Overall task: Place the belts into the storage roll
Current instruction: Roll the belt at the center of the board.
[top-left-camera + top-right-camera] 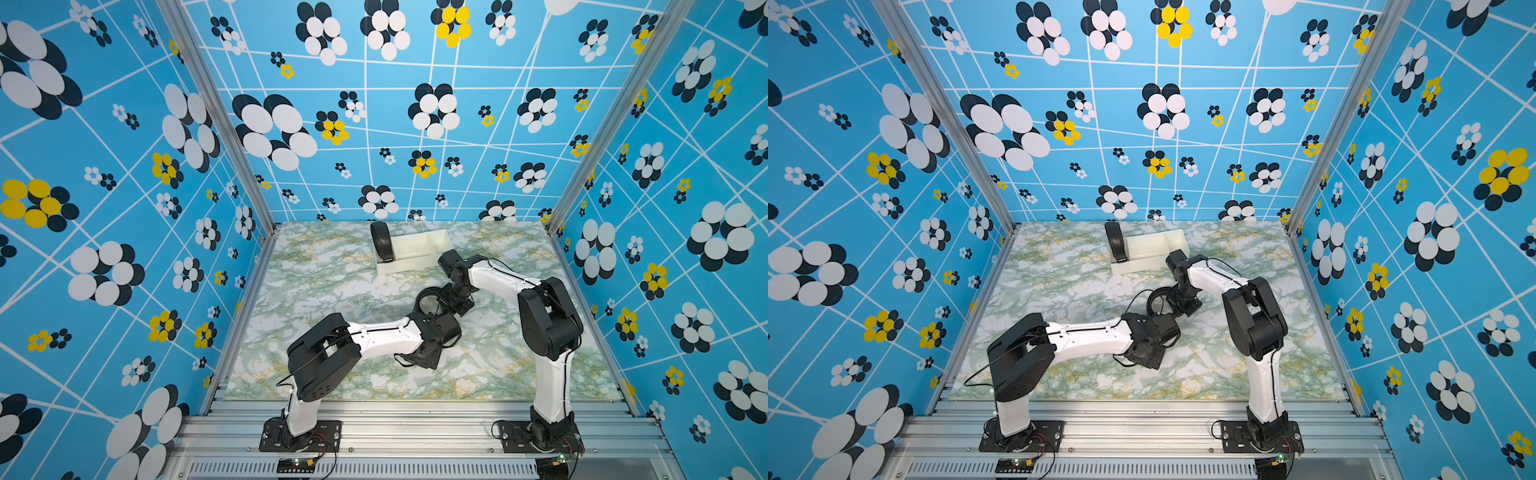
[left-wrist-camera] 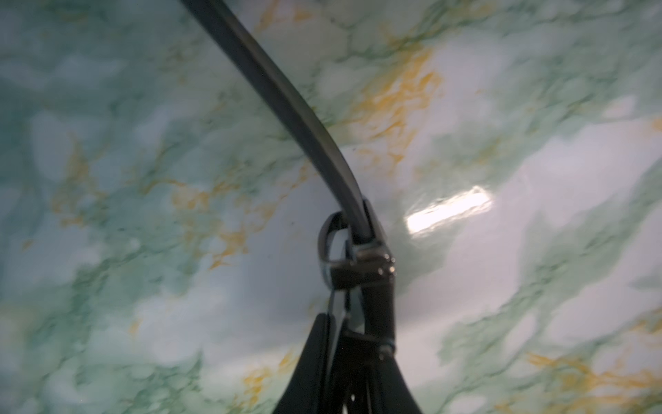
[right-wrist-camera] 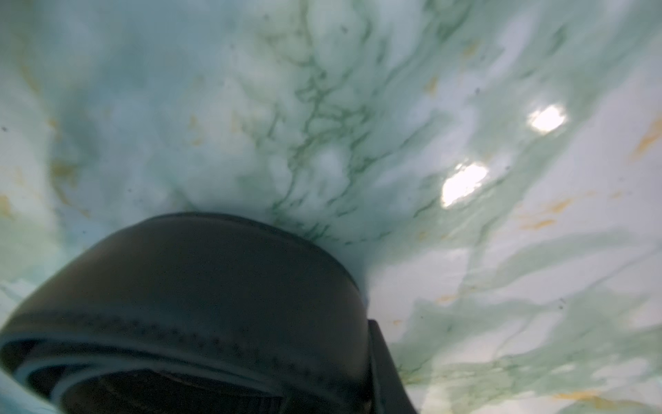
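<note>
1. Presently, a loose belt (image 1: 419,300) is seen between the two end effectors, wound into a few slack round turns over the marbled counter (image 1: 332,291).
2. The left end effector (image 2: 353,304) is clamped on the dark metal buckle (image 2: 358,258) of this belt. From its tips a smooth, narrow black strap curves away.
3. The right end effector (image 1: 442,297) is closed on the coiled part of the same belt. In the right wrist view one finger (image 3: 383,358) is pressed against the outer turn, where a stitched edge can be made out. The other finger is hidden.
4. A coiled belt (image 1: 381,243) is found well beyond both end effectors, standing on edge as a tight black ring.
5. It is lodged in the end compartment of the cream-white storage roll (image 1: 415,249), the one farthest from the right end effector.
</note>
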{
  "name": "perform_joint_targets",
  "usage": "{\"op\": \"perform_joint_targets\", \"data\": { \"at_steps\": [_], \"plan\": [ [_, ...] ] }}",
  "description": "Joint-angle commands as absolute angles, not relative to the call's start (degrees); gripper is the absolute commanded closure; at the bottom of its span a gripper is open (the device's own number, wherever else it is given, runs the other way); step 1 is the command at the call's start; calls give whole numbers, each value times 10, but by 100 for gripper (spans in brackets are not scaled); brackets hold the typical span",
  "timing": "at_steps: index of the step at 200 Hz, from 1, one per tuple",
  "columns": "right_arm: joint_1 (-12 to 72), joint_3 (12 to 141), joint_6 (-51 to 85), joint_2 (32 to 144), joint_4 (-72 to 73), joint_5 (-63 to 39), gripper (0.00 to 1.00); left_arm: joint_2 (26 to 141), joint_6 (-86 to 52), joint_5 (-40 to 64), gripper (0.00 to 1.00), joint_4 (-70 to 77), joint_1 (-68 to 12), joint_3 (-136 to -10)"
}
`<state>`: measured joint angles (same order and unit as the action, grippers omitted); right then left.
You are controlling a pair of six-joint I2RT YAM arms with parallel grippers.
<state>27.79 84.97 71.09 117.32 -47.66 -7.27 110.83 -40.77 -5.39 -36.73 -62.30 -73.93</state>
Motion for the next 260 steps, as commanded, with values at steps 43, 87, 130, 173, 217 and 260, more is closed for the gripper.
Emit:
{"op": "perform_joint_targets", "data": {
  "at_steps": [43,87,130,173,217,260],
  "plan": [
    [294,773,645,1161,-475,-127,100,1198,-466,38,62,-188,-651,-794],
    [294,786,614,1166,-489,-131,100,1192,-425,89,32,-154,-651,-810],
    [294,792,603,1180,-485,-140,100,1063,-394,87,25,-264,-649,-798],
    [294,800,619,1189,-471,-145,100,899,-386,12,25,-388,-577,-734],
    [294,823,615,1197,-478,-149,100,925,-287,18,26,-356,-457,-703],
    [294,825,612,1202,-479,-150,100,1044,-205,15,25,-343,-419,-766]
  ]
}}
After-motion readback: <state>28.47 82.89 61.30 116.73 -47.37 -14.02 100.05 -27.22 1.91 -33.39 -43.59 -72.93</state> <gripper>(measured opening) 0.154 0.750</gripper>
